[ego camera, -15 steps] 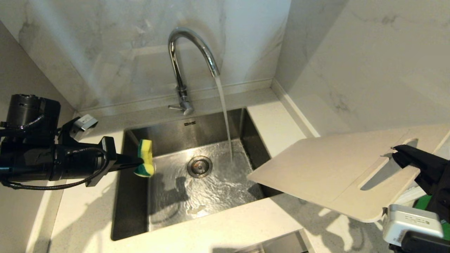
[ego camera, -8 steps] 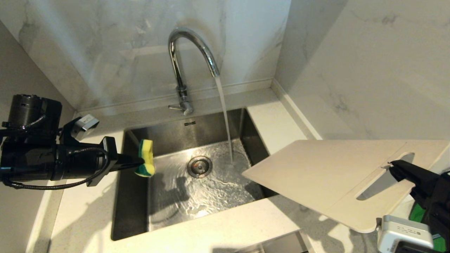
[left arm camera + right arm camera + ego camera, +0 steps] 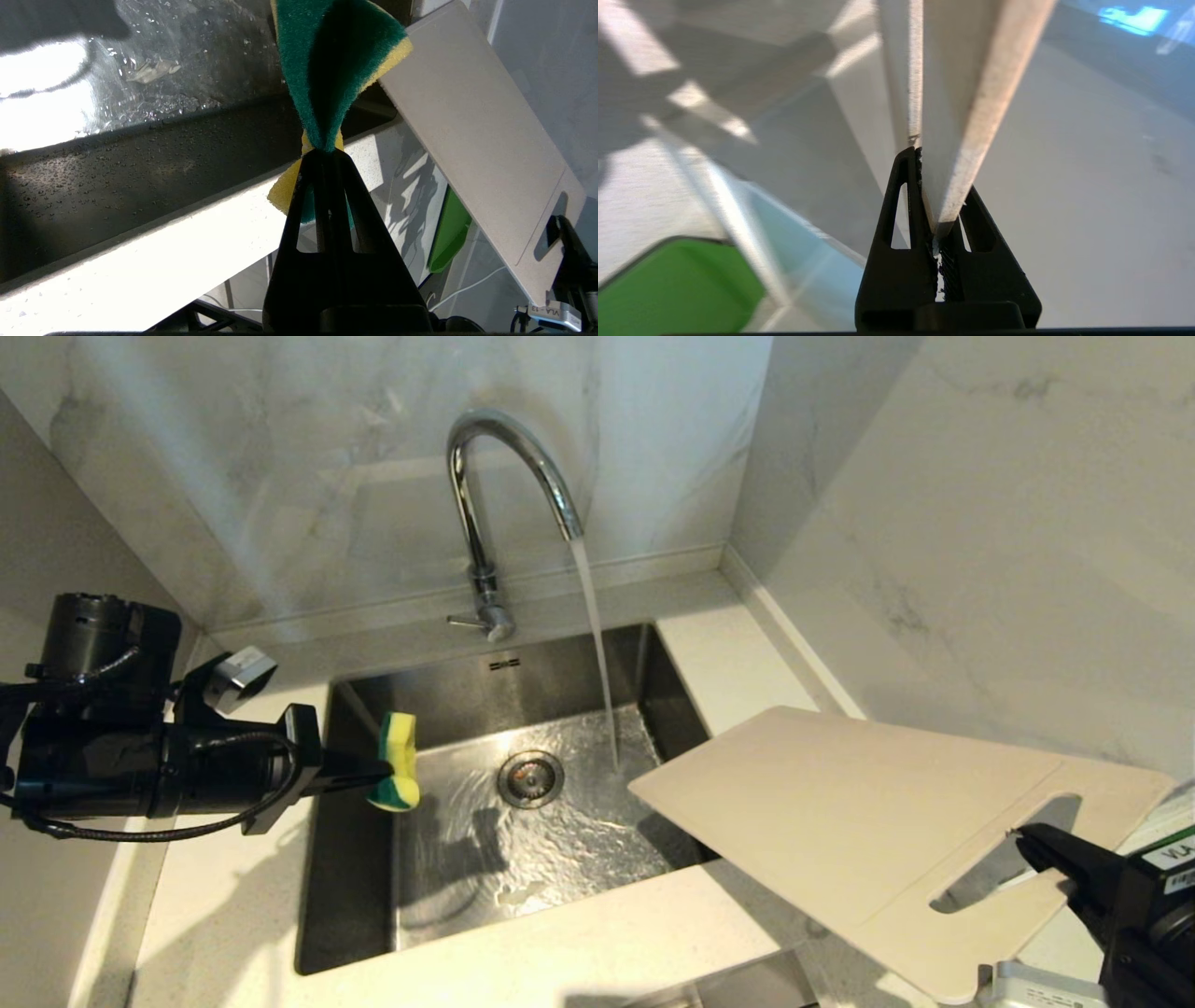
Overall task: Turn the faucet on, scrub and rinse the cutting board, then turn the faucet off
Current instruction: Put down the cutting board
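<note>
The chrome faucet [image 3: 485,513] runs a stream of water into the steel sink [image 3: 373,915]. The cream cutting board [image 3: 840,803] hangs tilted over the counter at the right, its far corner just over the sink's right edge, beside the stream. My right gripper [image 3: 1027,835] is shut on its rim at the handle slot; seen edge-on, the cutting board [image 3: 952,116] is pinched between the jaws of the right gripper [image 3: 931,172]. My left gripper [image 3: 383,770] is shut on a green-yellow sponge [image 3: 400,773] over the sink's left side. From the left wrist, the sponge [image 3: 331,70] bulges out past the left gripper [image 3: 322,156].
The marble counter [image 3: 579,943] rings the sink, with marble walls close behind and to the right. A drain [image 3: 530,777] sits mid-basin. A green object [image 3: 448,233] lies below the counter's right end.
The right gripper has swung the cutting board down and leftward, bringing its far corner closer to the water. The left gripper with the sponge has shifted slightly down and right.
</note>
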